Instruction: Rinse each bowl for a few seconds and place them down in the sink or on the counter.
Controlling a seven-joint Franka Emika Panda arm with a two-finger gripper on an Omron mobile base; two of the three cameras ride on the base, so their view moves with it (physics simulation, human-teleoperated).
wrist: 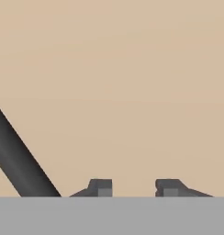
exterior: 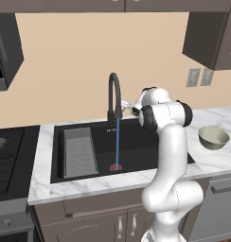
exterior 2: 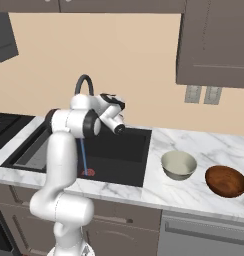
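The cream bowl [exterior 2: 179, 165] and the wooden bowl [exterior 2: 226, 181] sat on the tabletop [exterior 2: 204, 145] at lower right of the right base view. Water [exterior: 118, 142] ran into the sink [exterior: 136, 142] mid-frame in the left base view. Hand view showed the pincer [wrist: 133, 187] parted, empty, beside the faucet [wrist: 19, 160].

Black stovetop [exterior: 6, 156] at left — twin wall outlets [exterior: 199, 77] at right.

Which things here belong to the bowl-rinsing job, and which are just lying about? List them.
Belong to the job:
- cream-grey bowl
- reddish-brown bowl
- black sink
- gooseneck faucet, water running
- marble counter
- gripper, holding nothing

Just lying about:
- stovetop
- wall outlets
- upper cabinets
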